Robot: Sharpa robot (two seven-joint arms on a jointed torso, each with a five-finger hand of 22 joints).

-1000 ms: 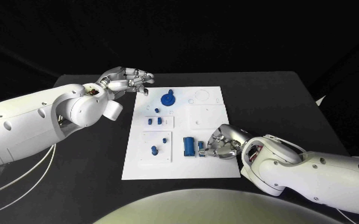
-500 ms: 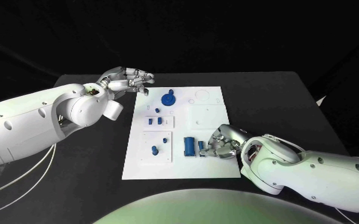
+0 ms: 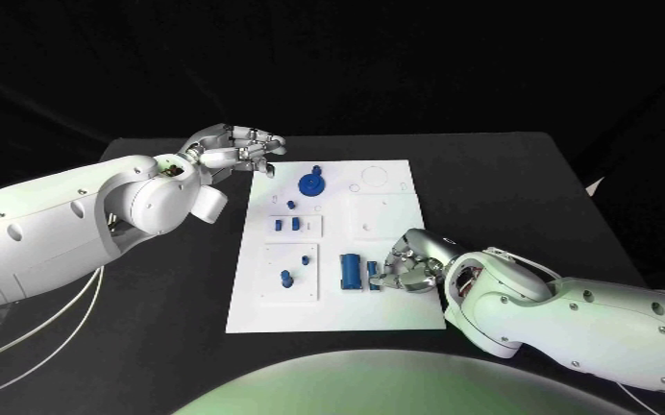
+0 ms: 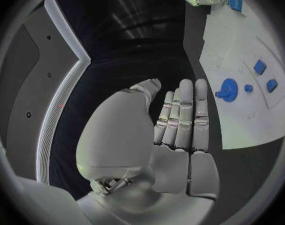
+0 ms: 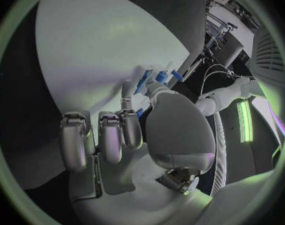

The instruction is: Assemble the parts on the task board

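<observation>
Note: your right hand (image 3: 405, 269) curls over small blue parts (image 3: 374, 272) at the task board (image 3: 388, 223) edge, grip indiscernible; a nudge could scatter them. Left hand (image 3: 235, 151) empty, fingers apart.

No legible text (or numbers) anywhere.

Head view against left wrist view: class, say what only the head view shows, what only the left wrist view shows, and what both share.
Only the head view: both arms, and the small blue parts on the board's near end. Only the left wrist view: the left hand's palm side, with straight fingers that lie side by side and hold nothing. Both: the white task board, the blue round part and the right hand at the blue block.
</observation>
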